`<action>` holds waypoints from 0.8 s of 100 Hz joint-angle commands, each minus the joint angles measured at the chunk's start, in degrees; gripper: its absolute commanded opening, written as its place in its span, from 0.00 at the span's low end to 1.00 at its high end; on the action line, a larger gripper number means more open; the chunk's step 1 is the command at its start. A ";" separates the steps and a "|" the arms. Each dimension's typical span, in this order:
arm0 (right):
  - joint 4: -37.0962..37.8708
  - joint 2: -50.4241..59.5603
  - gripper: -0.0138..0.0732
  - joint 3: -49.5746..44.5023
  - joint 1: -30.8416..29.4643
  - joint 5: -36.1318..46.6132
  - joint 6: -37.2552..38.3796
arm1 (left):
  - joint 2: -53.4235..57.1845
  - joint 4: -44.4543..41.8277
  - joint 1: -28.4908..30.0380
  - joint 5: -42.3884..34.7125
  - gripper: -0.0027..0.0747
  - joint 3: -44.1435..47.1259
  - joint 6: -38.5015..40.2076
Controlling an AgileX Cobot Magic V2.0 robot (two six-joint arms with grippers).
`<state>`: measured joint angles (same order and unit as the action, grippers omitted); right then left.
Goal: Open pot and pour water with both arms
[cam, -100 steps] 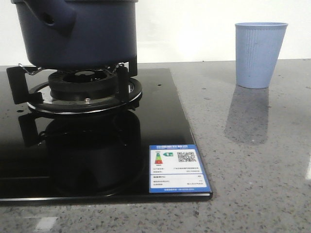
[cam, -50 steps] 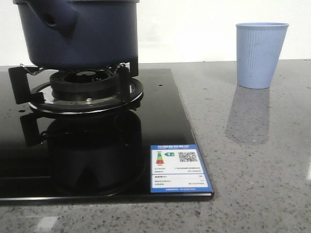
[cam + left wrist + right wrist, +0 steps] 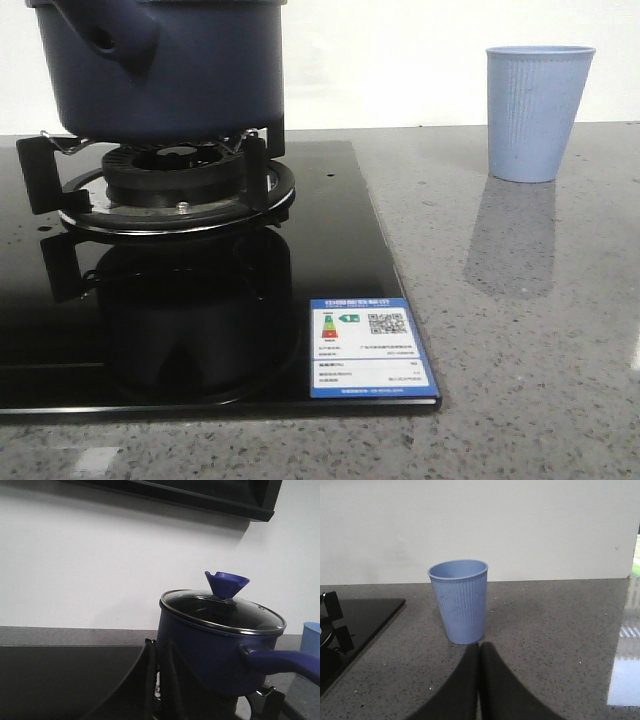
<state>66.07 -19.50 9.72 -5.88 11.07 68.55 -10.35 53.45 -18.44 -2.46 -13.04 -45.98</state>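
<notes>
The pot (image 3: 165, 65) stands on the burner (image 3: 175, 185), far left, lid (image 3: 222, 611) on. Both grippers, left (image 3: 159, 680) and right (image 3: 479, 680), are closed, empty, apart from it.

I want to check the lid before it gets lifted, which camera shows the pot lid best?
The left wrist view. It shows the whole glass lid with its blue knob, seated on the pot. The front view cuts the pot off at the top of the picture, so no lid shows. The right wrist view shows only the cup and the stove's edge.
</notes>
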 commanded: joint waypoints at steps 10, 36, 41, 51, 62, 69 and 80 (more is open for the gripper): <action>-0.95 -0.20 0.08 1.52 -0.25 1.80 0.04 | -0.52 0.39 0.04 -2.34 0.01 -1.49 0.30; -0.95 -0.20 0.08 1.52 -0.25 1.80 0.04 | -0.52 0.39 0.04 -5.72 0.01 -1.49 0.30; -0.95 -0.20 0.08 1.52 -0.25 1.80 0.04 | -0.52 0.39 0.04 -6.20 0.01 -1.36 0.30; -0.95 -0.20 0.08 1.52 -0.25 1.80 0.04 | -0.52 -8.84 0.07 -4.11 0.01 -1.08 1.21; -0.95 -0.20 0.08 1.52 -0.25 1.54 0.04 | -0.52 -27.82 2.60 -2.15 0.01 -0.16 15.83; -0.95 -0.20 0.08 1.52 -0.25 1.54 0.04 | -0.37 -38.44 6.21 -2.43 0.01 1.67 27.87; -0.95 -0.20 0.08 1.52 -0.25 1.42 0.04 | 2.39 -50.28 11.36 -0.46 0.01 5.42 42.89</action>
<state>66.07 -19.50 9.72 -5.88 11.16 68.55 -9.17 12.97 -10.33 -0.83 -8.40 -15.48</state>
